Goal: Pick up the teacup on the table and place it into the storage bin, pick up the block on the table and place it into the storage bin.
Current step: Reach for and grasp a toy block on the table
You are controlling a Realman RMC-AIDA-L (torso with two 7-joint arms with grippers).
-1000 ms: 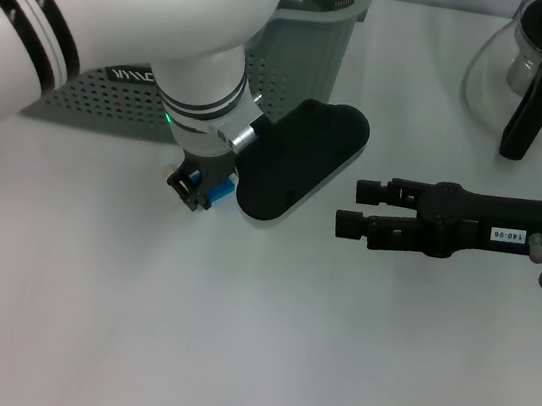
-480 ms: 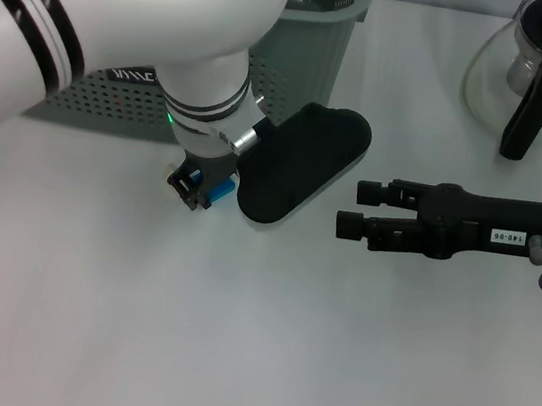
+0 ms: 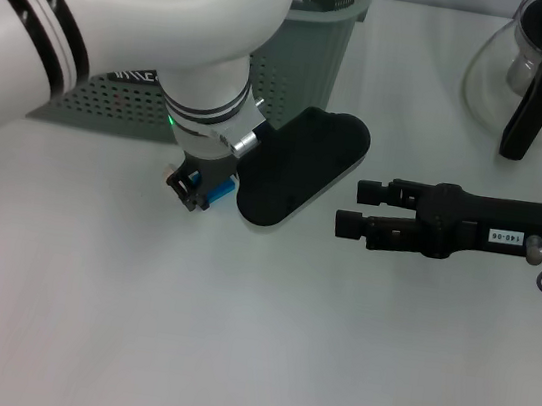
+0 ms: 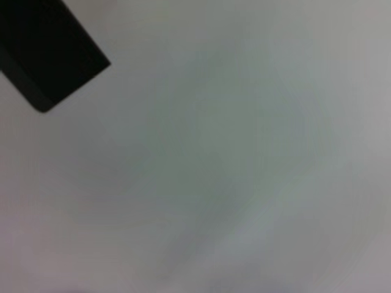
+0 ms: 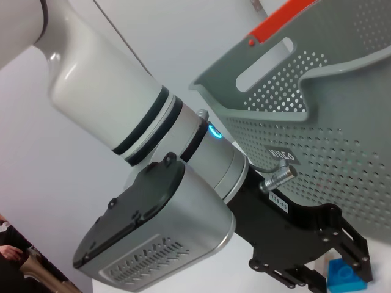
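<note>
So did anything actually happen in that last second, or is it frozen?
Barely. The left gripper stayed down at the blue block by the storage bin, its arm shifting only slightly. The block is still on the table. The right gripper did not move.

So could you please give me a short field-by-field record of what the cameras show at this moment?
left gripper: low at the table, in front of the bin, fingers on either side of the small blue plastic block
blue block: on the white table, not lifted as far as can be seen
right gripper: open, empty, hovering to the right
grey-green perforated plastic storage bin: behind the left arm
glass pot with black handle: far right
teacup: not visible
</note>
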